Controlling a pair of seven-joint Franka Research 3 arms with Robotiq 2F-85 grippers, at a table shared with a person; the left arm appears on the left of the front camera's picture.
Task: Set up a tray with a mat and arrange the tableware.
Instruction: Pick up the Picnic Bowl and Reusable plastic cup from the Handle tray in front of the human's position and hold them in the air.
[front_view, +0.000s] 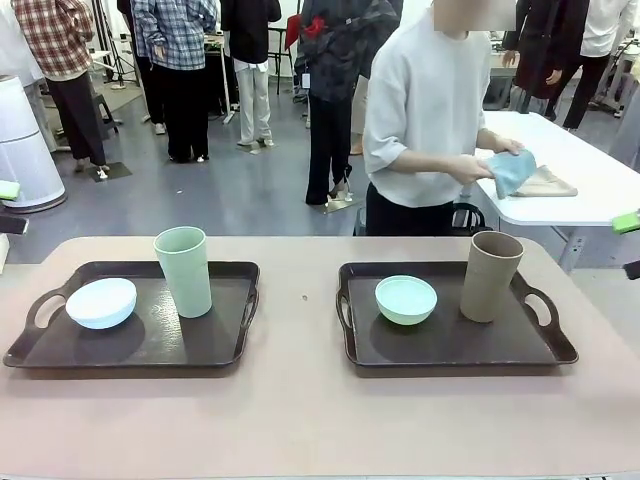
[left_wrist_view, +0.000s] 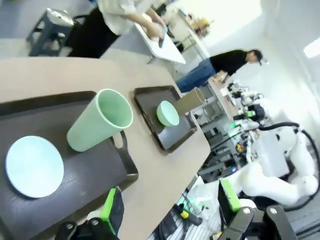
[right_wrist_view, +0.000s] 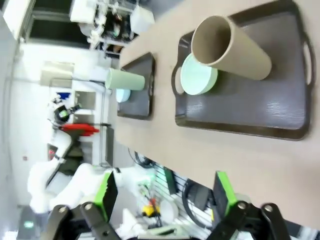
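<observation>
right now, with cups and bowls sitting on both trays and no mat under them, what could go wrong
1. The tall light green cup and brown cup stand upright on bare trays; a nudge while clearing them for a mat could tip them.
2. The mint green bowl sits close beside the brown cup, so a reach for one may bump the other.

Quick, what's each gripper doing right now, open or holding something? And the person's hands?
Left gripper: open, holding nothing.
Right gripper: open, holding nothing.
Person's hands: on a blue cloth.
</observation>
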